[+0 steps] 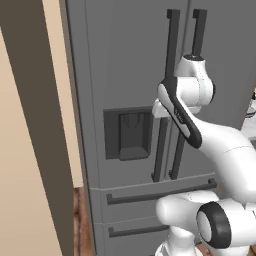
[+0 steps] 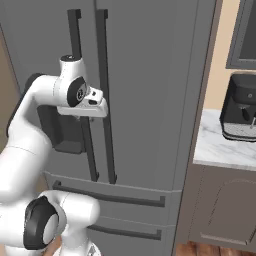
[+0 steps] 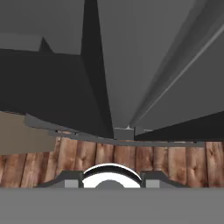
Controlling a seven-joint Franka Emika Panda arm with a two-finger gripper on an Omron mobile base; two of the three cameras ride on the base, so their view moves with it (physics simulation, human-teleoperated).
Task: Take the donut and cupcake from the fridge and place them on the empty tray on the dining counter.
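The grey fridge (image 1: 125,60) (image 2: 150,75) stands straight ahead with both doors and its two bottom drawers closed. My gripper (image 1: 162,112) (image 2: 89,111) sits against the left door's dark bar handle (image 1: 172,45) (image 2: 75,35), about halfway down and level with the dispenser panel (image 1: 128,132). It is not shut on that handle, and the hand view shows its fingers wide apart. In the hand view the handle (image 3: 94,65) runs down the door toward the wood floor. The donut and cupcake are hidden behind the closed doors. The tray and dining counter are out of view.
A black coffee machine (image 2: 242,107) stands on a white marble counter (image 2: 220,145) just right of the fridge, with a brown cabinet (image 2: 220,210) below. A beige wall and a dark panel (image 1: 35,125) flank the fridge's left side. Wood floor (image 3: 131,162) lies below.
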